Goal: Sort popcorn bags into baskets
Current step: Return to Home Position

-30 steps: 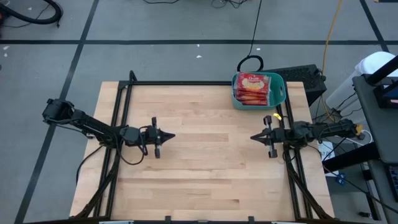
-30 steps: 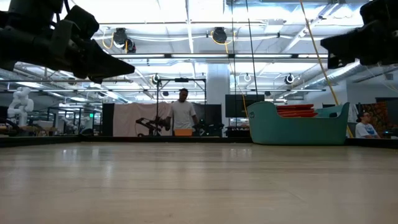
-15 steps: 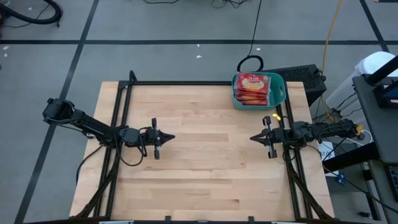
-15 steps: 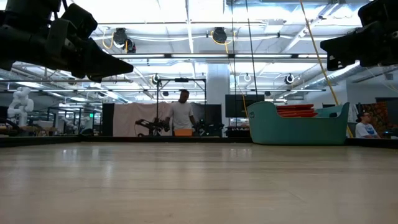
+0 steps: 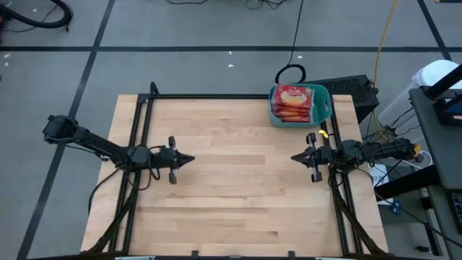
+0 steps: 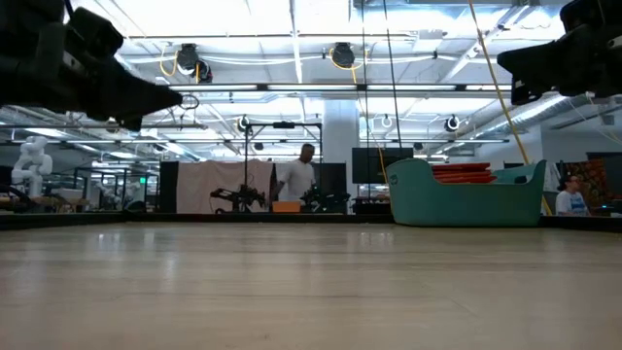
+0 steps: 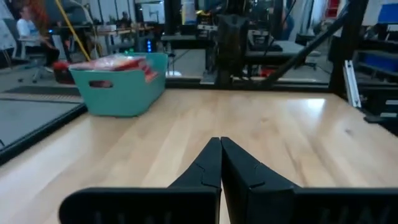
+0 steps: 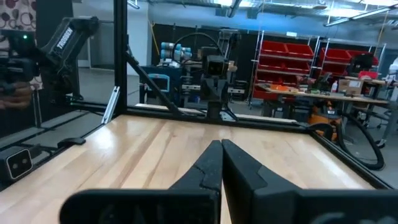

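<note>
The popcorn bags (image 5: 292,102) lie stacked in the teal tub (image 5: 326,108), none of them between any fingers. The left gripper (image 5: 189,158) has its two dark fingers pressed together to a single point, grasping nothing. The right gripper (image 5: 294,158) is clenched the same way, also on nothing. Both hover above the table (image 5: 238,195), tips aimed at each other across its middle, well apart. Beneath the fingertips the tabletop is pale wood in long glued strips, smooth with a faint sheen.

The teal tub stands near the right fingers, off to their side at the table's far edge. It is well apart from the left fingers, ahead of them across the boards. It is plastic and rectangular, with rounded corners, a rolled rim and a slot handle in one short wall. The bags inside are flat, glossy red packets. The top one shows a yellow popcorn picture with white lettering, and the pile rises just above the rim. A black metal frame (image 5: 216,96) borders the table.
</note>
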Available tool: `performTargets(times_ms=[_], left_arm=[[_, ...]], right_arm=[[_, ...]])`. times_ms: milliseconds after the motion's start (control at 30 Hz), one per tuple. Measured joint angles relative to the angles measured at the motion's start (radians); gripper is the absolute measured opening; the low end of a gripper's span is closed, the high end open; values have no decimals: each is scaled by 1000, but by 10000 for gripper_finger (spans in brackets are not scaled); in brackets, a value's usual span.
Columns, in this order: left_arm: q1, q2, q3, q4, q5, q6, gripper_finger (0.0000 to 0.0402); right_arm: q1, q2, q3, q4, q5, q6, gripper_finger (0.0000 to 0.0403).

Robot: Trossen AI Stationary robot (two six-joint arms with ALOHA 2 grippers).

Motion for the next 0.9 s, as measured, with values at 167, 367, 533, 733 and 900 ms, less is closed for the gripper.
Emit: performTargets(times_ms=[167,367,533,733,900], left_arm=[[-12,-80,-2,-51,22,24,2],[-4,-198,-1,-199,32,44,2],[33,-268,-2,-256,143,61,1],[106,-345,-2,-357,228,73,1],[151,-426,-2,-454,287,61,1]], right_arm=[[0,8,0,9,-1,0,0],[0,8,0,6,-2,0,0],[0,9,0,8,-5,0,0],[0,9,0,10,-5,0,0],[0,9,0,11,-5,0,0]])
